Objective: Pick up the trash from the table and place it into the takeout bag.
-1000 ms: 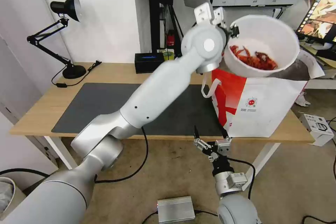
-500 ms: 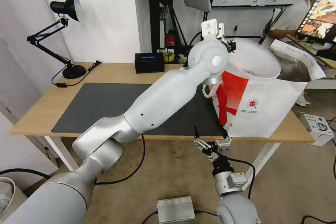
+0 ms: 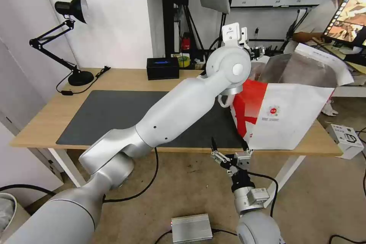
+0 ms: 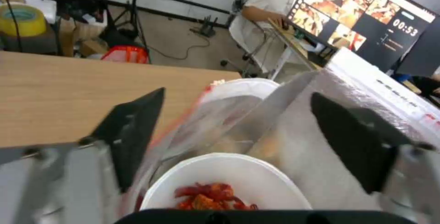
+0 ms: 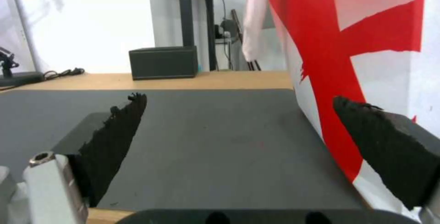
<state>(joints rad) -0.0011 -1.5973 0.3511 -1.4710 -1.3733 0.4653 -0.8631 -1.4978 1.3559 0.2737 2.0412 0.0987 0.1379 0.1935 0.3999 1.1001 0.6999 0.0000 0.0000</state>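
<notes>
The takeout bag (image 3: 289, 118), white with a red side panel and foil lining, stands open on the right end of the table (image 3: 126, 80). My left gripper (image 3: 256, 51) hovers over the bag's mouth. In the left wrist view this gripper (image 4: 236, 114) is open, and the trash beneath it, a white bowl (image 4: 220, 169) of red shells (image 4: 206, 194), rests inside the foil-lined bag (image 4: 311, 155). My right gripper (image 3: 228, 145) is parked at the table's front edge, open and holding nothing; its wrist view has the gripper (image 5: 238, 100) facing the dark mat (image 5: 206, 131) and the bag's red panel (image 5: 366, 45).
A dark grey mat (image 3: 106, 110) covers the table's middle. A black box (image 3: 162, 68) sits at the back edge and a black desk lamp (image 3: 70, 38) at the back left. A silver box (image 3: 190, 228) and cables lie on the floor.
A second ago my left gripper held the bowl tilted above the bag. The arm lowered it, the gripper opened, and the bowl now lies inside the bag. The right arm has not moved.
</notes>
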